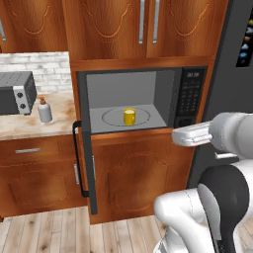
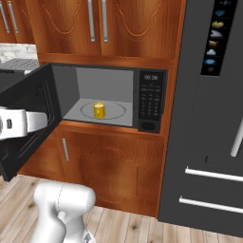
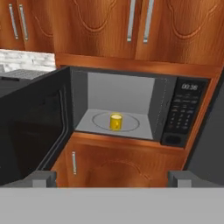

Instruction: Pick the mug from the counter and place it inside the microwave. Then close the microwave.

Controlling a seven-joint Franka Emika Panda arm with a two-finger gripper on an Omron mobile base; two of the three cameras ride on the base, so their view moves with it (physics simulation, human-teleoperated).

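Inside, the yellow mug (image 1: 129, 116) stands upright on the round glass plate (image 1: 143, 118) of the microwave (image 1: 190, 96), whose door (image 1: 85, 143) hangs wide open. The fingers (image 3: 43, 178) are spread apart, holding nothing, well back from the opening.

mug (image 1: 129, 116) on turntable (image 1: 112, 117) in microwave (image 1: 191, 96) | door (image 1: 86, 158) swung left | counter (image 1: 62, 111) left

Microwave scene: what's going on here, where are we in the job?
The yellow mug already stands on the turntable inside the microwave, whose door hangs wide open. The gripper is drawn back outside, in front of the opening, fingers spread and holding nothing. What remains is closing the door.
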